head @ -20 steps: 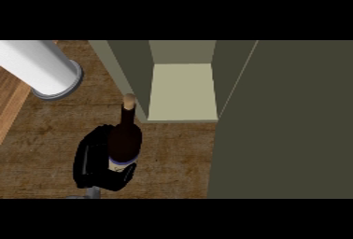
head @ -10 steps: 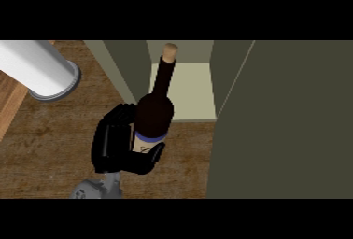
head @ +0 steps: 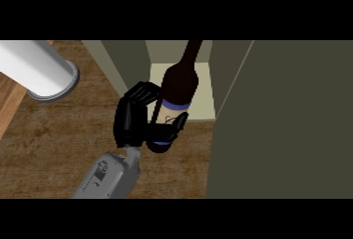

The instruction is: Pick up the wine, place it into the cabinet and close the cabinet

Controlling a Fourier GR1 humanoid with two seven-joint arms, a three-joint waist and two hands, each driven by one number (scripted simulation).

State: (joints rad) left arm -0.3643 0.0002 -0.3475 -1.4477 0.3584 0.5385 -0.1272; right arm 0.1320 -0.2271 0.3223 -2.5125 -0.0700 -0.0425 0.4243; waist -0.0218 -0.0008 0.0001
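Forearm: grey, rising from the lower edge.
Hand: black, fingers and thumb curled round the wine bottle.
Wine bottle: tilted, neck inside the cabinet opening.
Cabinet: pale floor, door open at right.

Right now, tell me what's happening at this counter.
One black hand is curled round a dark wine bottle and holds it at the mouth of the open cabinet, neck pointing inward. Which arm it belongs to is hard to tell; it comes up from the lower left. The cabinet door stands open at the right. A white cylinder sits on the wooden counter at the left. The bottle isn't set down yet.
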